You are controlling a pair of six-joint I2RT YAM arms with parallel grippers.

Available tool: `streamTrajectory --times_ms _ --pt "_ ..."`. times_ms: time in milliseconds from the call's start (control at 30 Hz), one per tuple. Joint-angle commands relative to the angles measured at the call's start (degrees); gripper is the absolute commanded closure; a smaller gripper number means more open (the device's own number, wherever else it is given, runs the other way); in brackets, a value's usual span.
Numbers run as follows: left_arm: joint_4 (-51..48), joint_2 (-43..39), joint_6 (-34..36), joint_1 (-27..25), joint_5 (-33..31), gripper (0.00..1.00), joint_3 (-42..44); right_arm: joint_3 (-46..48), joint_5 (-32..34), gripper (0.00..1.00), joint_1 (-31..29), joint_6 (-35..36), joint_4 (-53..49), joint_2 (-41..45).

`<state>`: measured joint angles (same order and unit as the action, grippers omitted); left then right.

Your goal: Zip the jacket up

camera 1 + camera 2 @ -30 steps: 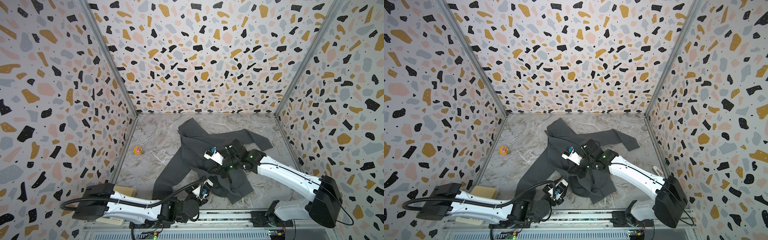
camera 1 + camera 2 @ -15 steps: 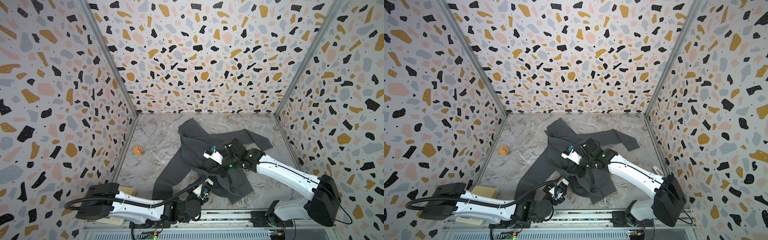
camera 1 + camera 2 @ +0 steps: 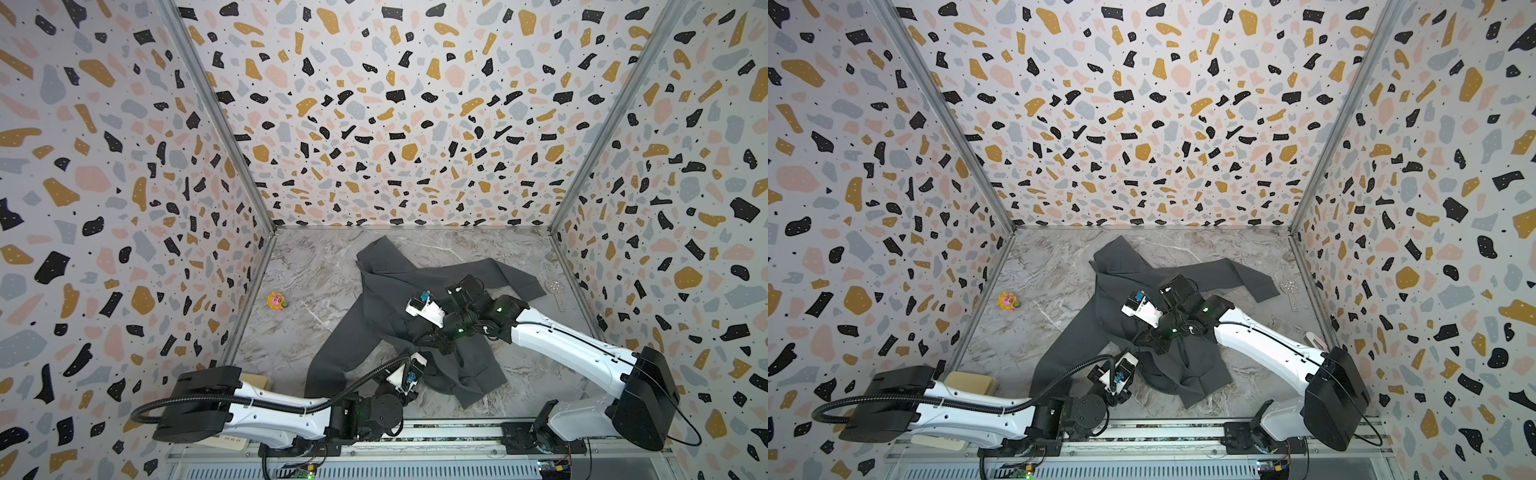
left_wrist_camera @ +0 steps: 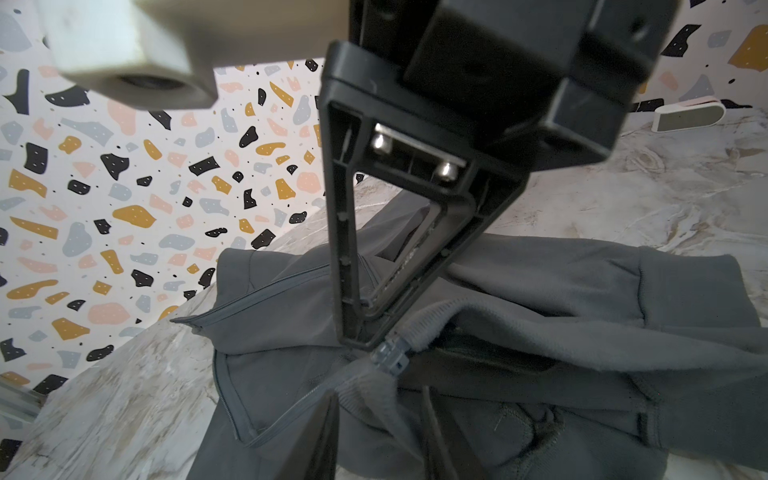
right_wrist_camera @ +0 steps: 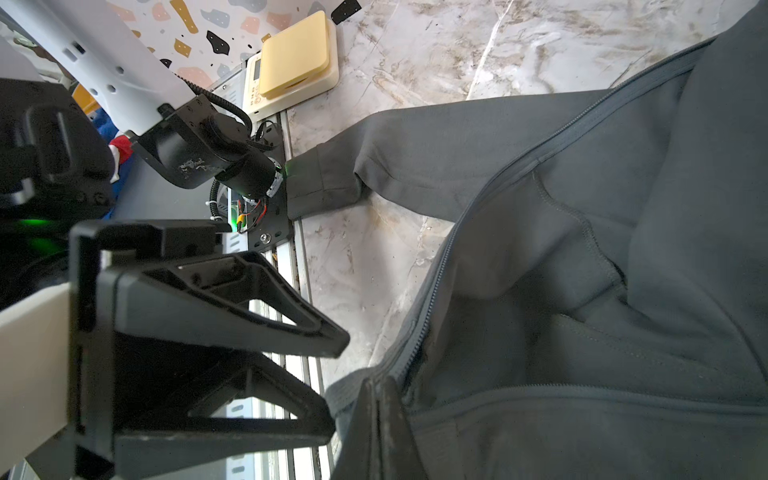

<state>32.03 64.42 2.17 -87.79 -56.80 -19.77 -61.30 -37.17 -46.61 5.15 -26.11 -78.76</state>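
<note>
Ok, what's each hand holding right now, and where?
Right hand pinches the jacket at its bottom hem, beside the zip slider. Left hand is open at that hem, gripping nothing.

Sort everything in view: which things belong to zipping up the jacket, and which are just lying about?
Belongs to the job: jacket, its zipper slider, left hand, right hand.
Just lying about: flower toy, cream kitchen scale, perforated metal strip.
</note>
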Motion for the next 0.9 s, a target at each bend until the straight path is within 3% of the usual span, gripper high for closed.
streamTrajectory --times_ms 0,200,767,833,867 --pt "3.9 0.7 -0.4 1.2 2.1 0.71 -1.4 -2.2 -1.3 1.00 0.2 -0.4 -0.1 0.5" --pt "4.1 1.4 -1.1 1.7 3.5 0.79 -1.5 -1.9 -1.3 1.00 0.3 -0.4 0.0 0.5" --pt "5.0 3.2 0.1 1.8 2.9 0.79 -2.7 -1.5 -2.5 1.00 0.3 -1.0 0.3 -0.8" --pt "5.1 3.0 0.2 1.8 2.6 0.84 -2.8 -1.4 -2.3 1.00 0.3 -1.0 0.3 -1.0" --pt "5.2 2.9 0.3 1.8 2.6 0.92 -2.8 -1.3 -1.9 1.00 0.3 -1.2 0.3 -1.2"
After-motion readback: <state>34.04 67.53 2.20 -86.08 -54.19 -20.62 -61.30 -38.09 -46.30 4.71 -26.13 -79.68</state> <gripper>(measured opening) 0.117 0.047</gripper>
